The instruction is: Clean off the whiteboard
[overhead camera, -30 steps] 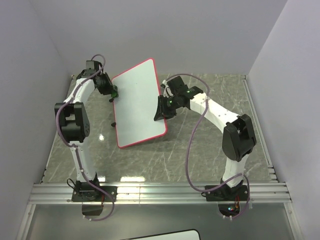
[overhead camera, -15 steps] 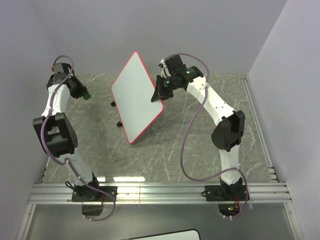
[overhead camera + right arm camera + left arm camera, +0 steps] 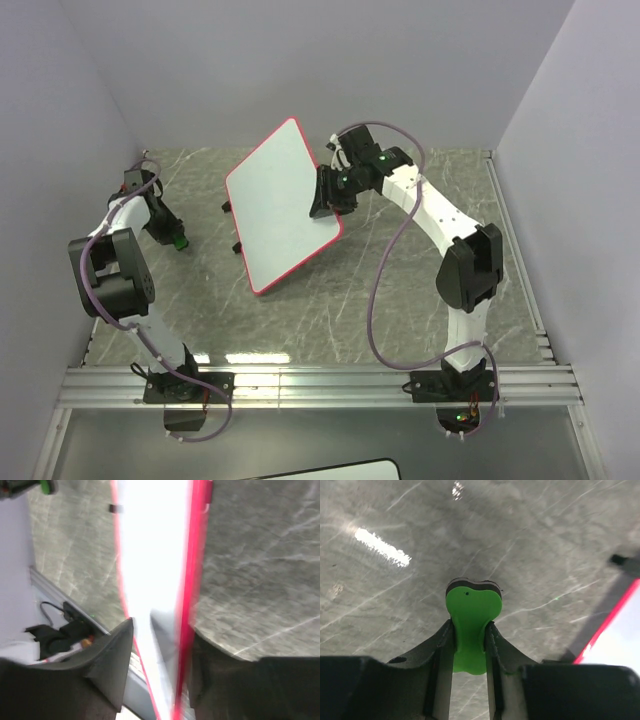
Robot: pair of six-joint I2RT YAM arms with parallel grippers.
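Between the fingers of the left gripper (image 3: 469,630) we see one green eraser (image 3: 470,610), its dark underside turned toward the grey marbled table (image 3: 395,530); the jaws are pressed together on its narrow waist and the wider lobed end sticks out past the fingertips. From above, that gripper points down over the table's left side, well apart from the board. At the right gripper (image 3: 162,630) the one whiteboard (image 3: 155,555) runs between the two fingers edge-on, its red rim close to the right-hand finger. The wrist picture is smeared by motion, so we cannot tell whether those jaws pinch the rim or only straddle it. In the overhead view the right gripper (image 3: 322,205) meets the board at its right-hand long edge. The whiteboard (image 3: 280,205) sits at the middle of the table, toward the back, tilted, with its right side raised and its lower left corner down near the surface. We count one board, one eraser, two arms and two small black clips (image 3: 226,207) on the board's left edge, one above the other. The board is a rounded-corner rectangle with a thin red-pink frame, and its face reads plain white from above. A strip of its red edge also shows at the right of the left wrist view. Both arm bases are bolted to one aluminium rail (image 3: 320,385) along the near edge.
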